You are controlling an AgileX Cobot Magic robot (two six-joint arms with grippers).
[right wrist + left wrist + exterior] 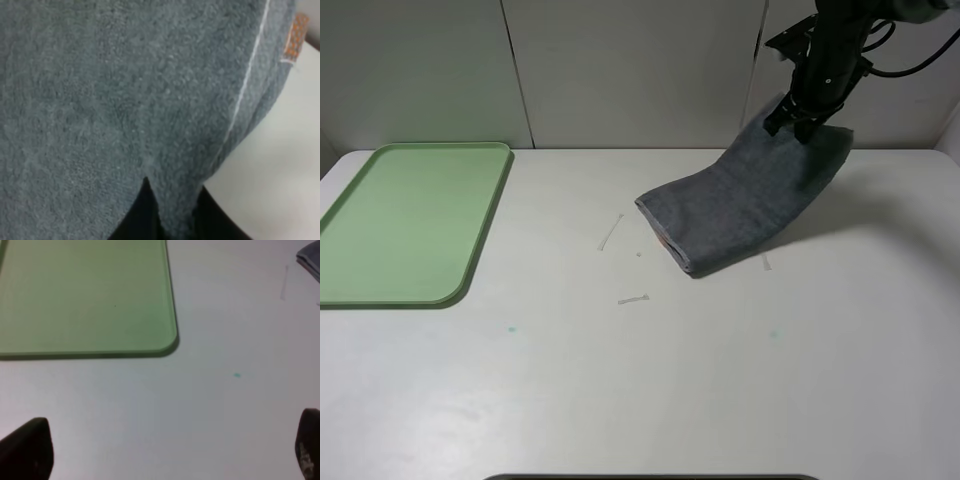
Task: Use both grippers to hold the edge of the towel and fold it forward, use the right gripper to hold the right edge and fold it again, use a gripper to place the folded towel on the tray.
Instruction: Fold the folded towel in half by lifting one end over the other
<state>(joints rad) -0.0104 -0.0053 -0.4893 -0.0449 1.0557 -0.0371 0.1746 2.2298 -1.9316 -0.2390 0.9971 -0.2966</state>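
The dark grey towel (pixel 745 205) is folded and lies right of the table's middle, with its right end lifted off the table. My right gripper (pixel 798 120) is shut on that raised edge at the back right. The right wrist view is filled with the grey terry cloth (pixel 125 100); a pale hem line and a bit of the orange band (pixel 296 35) show, and my black fingers (pixel 145 215) pinch the cloth. The pale green tray (pixel 410 220) lies at the far left and also shows in the left wrist view (pixel 85 295). My left gripper (pixel 170 450) is open over bare table, out of the high view.
The white table (pixel 640 380) has small scuff marks (pixel 610 232) near the towel's left end. A white panelled wall (pixel 620 70) stands behind the table. A corner of the towel (pixel 311 260) shows at the left wrist view's edge.
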